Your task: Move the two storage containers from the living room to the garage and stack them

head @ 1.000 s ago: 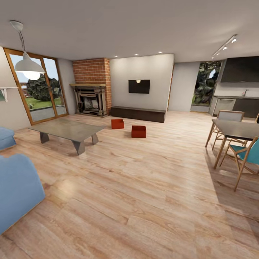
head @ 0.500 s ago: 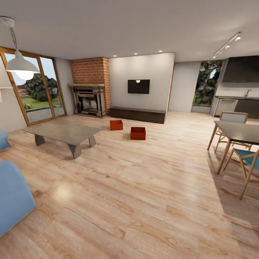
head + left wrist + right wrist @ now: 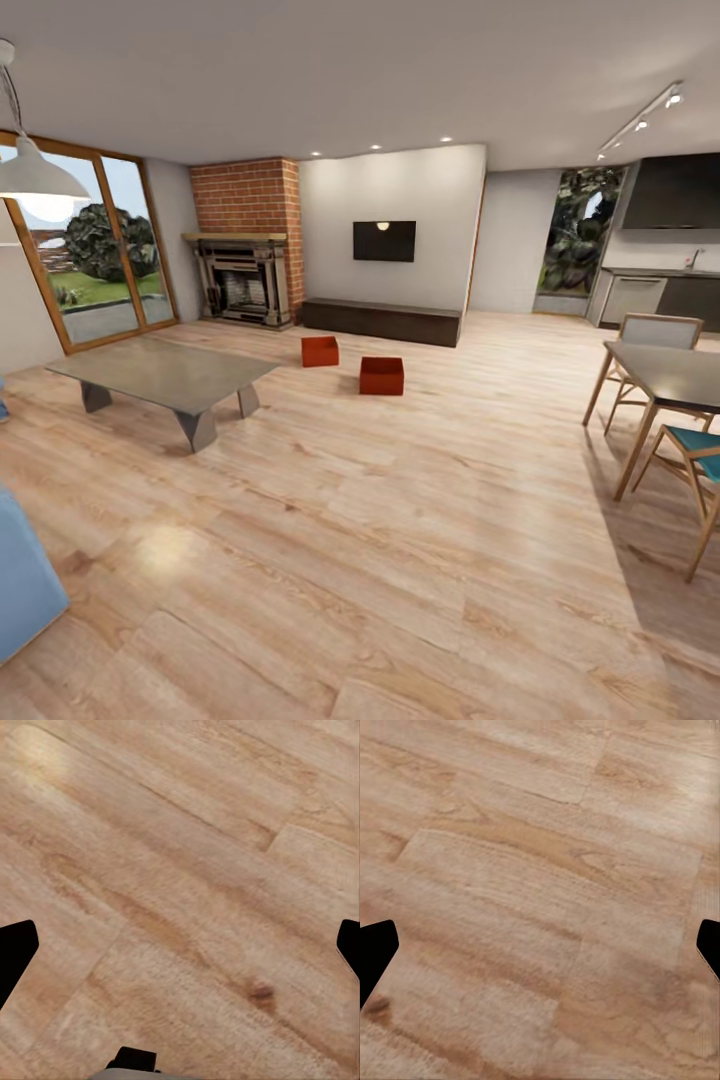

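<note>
From the head view, the robot is in the living room. Two orange-red boxes sit on the wood floor [image 3: 400, 520], far across the room. One box [image 3: 320, 351] is closer to the fireplace [image 3: 240, 280]. The other box [image 3: 382, 376] is just beside it, a bit nearer to us, and they do not touch. Both lie in front of the long dark cabinet [image 3: 380, 320], under the TV [image 3: 384, 241]. A low grey table [image 3: 165, 375] stands to the left, and a dining table [image 3: 670, 375] with chairs stands to the right.

Compared with a second ago, the whole picture has slid. The blue sofa [image 3: 20, 590] at the left edge shows much less, and the lamp [image 3: 35, 175] has slipped toward the corner. The boxes themselves have not moved; the camera has. I think the robot is rolling toward the boxes. Nothing is picked up yet, so the job is only starting.

In the left wrist view, the left claw [image 3: 180, 945] hangs over bare wood planks. Its dark fingers [image 3: 15, 952] sit far apart at both edges, holding nothing.

In the right wrist view, the right claw [image 3: 540, 945] is the same: its tips wide apart over planks, empty.
</note>
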Controlling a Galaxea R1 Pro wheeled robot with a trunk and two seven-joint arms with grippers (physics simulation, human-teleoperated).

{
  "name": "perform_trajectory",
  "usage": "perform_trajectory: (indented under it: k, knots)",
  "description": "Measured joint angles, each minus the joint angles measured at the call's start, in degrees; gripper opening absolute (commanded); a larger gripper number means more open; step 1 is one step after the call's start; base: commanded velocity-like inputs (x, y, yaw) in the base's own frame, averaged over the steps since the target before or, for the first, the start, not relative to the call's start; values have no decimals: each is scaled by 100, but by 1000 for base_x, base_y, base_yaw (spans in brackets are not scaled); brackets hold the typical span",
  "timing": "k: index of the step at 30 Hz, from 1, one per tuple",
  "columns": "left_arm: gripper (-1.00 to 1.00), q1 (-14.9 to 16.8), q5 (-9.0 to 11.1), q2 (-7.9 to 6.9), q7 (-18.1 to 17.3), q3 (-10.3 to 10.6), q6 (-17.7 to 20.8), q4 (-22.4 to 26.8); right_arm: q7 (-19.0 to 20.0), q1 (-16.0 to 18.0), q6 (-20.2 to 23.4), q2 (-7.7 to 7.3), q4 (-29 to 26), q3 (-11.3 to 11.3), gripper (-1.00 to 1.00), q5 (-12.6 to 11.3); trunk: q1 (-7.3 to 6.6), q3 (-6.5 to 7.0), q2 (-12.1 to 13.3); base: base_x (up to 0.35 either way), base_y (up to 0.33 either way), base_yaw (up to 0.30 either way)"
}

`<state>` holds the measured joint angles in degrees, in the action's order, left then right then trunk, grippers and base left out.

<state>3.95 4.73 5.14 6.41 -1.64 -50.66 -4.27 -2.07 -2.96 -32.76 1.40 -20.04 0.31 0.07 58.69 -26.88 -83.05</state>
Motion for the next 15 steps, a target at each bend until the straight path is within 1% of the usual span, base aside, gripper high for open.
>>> perform_trajectory:
  k: [13,15]
  knots:
    - [100,0,0,-6,-5,0,0,0,0,0,1,0,0,0,100,12,0,0,0,330,-96,0]
    - [100,0,0,-6,-5,0,0,0,6,0,-2,0,0,0,100,14,0,1,0,330,-84,-109]
